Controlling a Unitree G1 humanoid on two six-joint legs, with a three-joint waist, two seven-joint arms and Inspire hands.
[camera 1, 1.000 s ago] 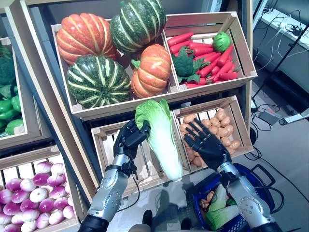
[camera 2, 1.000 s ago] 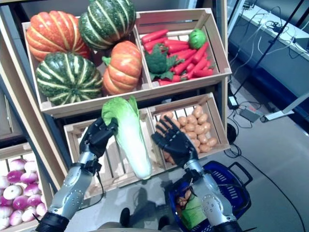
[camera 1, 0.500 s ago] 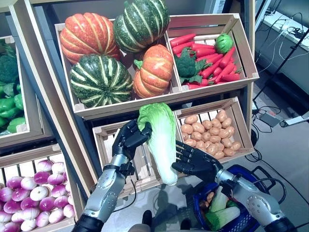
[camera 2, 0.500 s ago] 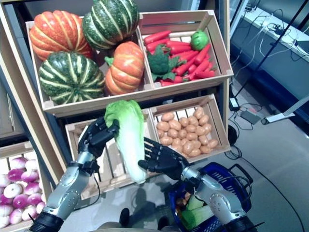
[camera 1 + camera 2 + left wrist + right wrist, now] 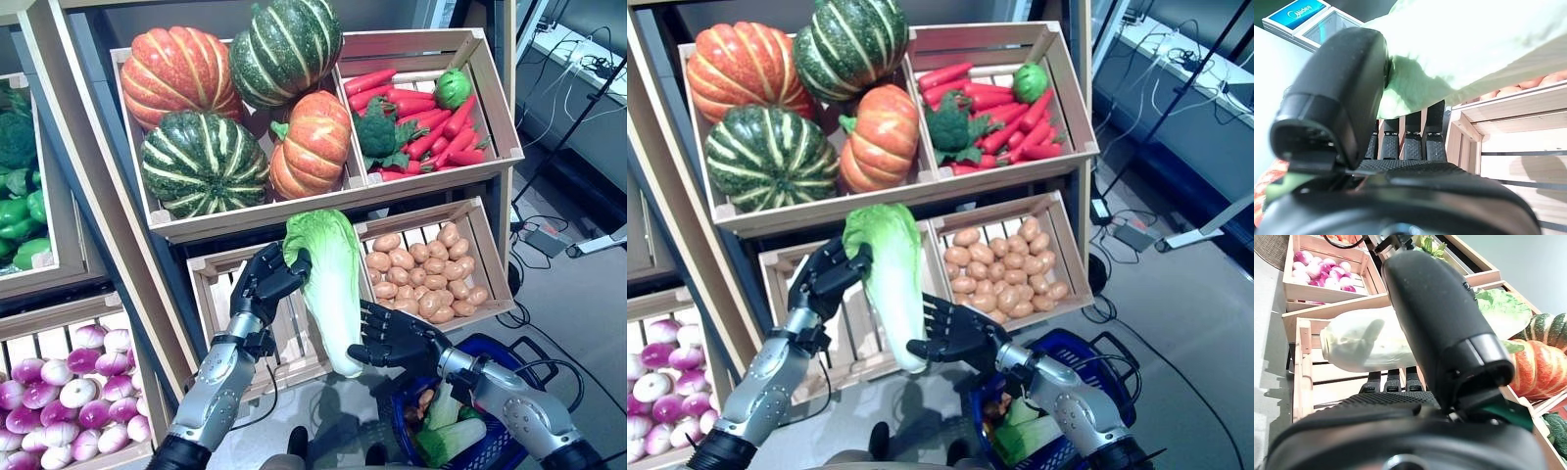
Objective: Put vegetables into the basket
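Eye views: left hand grips the cabbage by its leafy top; the right hand has moved beneath its white base, fingers spread and touching. Basket lies near right. Wrist views: left thumb clamps leaf; right fingers straight under stalk, so a handover seems imminent.

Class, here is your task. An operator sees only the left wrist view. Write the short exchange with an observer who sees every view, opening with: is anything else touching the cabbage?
Observer: Yes. The left hand grips the cabbage near its leafy top, and the right hand touches its white lower end.
Operator: Where is the basket?
Observer: The blue basket is under the right arm, lower than the cabbage.
Operator: Empty?
Observer: No, a second cabbage lies inside.
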